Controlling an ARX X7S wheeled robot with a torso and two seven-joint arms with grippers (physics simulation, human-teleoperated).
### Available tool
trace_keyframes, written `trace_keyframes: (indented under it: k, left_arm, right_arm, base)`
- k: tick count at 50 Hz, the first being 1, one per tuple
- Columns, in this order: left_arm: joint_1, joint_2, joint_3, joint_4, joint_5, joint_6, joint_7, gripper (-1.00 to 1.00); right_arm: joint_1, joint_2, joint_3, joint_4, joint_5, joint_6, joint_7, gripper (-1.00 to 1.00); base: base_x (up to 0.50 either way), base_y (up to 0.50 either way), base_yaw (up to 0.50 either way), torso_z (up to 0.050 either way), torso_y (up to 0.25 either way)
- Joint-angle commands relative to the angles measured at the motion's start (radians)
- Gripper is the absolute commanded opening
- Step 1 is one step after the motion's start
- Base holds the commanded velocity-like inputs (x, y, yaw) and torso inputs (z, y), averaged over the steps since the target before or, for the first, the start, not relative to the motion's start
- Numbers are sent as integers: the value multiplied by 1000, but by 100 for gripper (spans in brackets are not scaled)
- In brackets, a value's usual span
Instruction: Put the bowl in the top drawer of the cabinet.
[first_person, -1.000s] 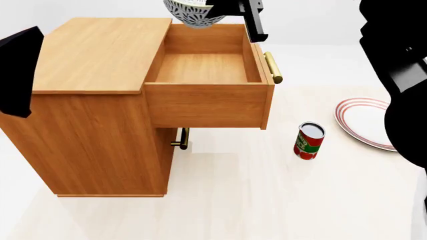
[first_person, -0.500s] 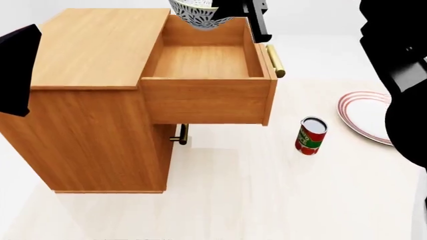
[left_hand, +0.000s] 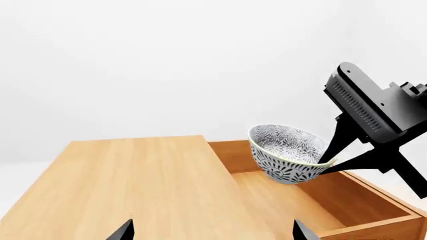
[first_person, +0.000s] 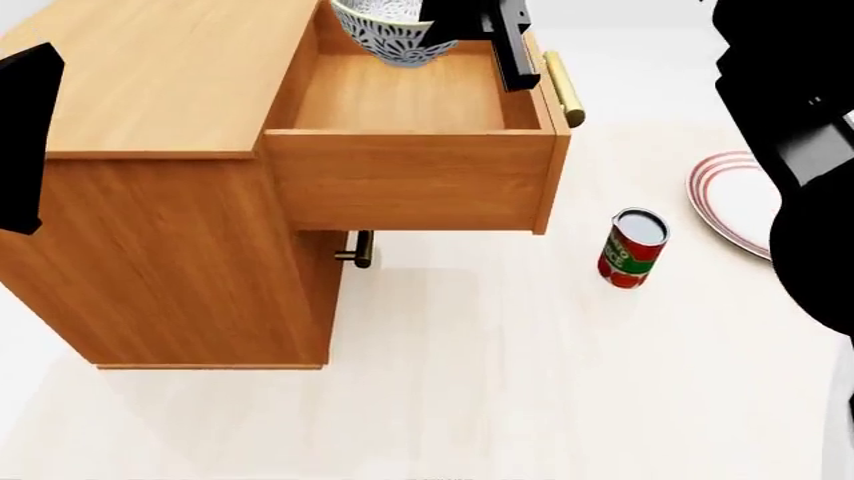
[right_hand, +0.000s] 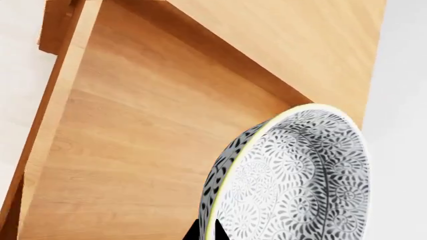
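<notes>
Right end effector (first_person: 441, 28) clamped on bowl (first_person: 387, 28) rim, top centre of head view, over open top drawer (first_person: 407, 100) of cabinet (first_person: 160, 90). Left end effector (left_hand: 210, 235) spread wide, empty.

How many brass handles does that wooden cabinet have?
2: a long one on the open top drawer, a smaller one below it. Other sides are hidden.

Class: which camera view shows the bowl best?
The left wrist view: the whole bowl shows, tilted, held at its rim by the right gripper above the open drawer. The head view cuts off its top; the right wrist view shows only part, close up.
</notes>
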Motion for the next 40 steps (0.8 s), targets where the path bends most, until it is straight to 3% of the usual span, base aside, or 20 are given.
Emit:
trace_keyframes:
  k: [1, 25, 26, 40]
  left_arm:
    - [13, 4, -16, 3, 11, -1, 10, 100]
    - [21, -17, -27, 9, -10, 15, 7, 100]
    - [21, -17, -27, 9, -10, 16, 7, 100]
    - [27, -7, -30, 11, 10, 14, 22, 100]
  right_arm:
    - [8, 0, 8, -7, -4, -3, 6, -100]
    - [12, 0, 8, -4, -7, 1, 12, -100]
    - [12, 0, 8, -4, -7, 3, 11, 100]
    - [14, 0, 8, -4, -11, 20, 0, 100]
  base:
    - [0, 0, 0, 0, -105]
    - [0, 0, 0, 0, -92]
    - [0, 0, 0, 0, 0]
    - [0, 0, 0, 0, 0]
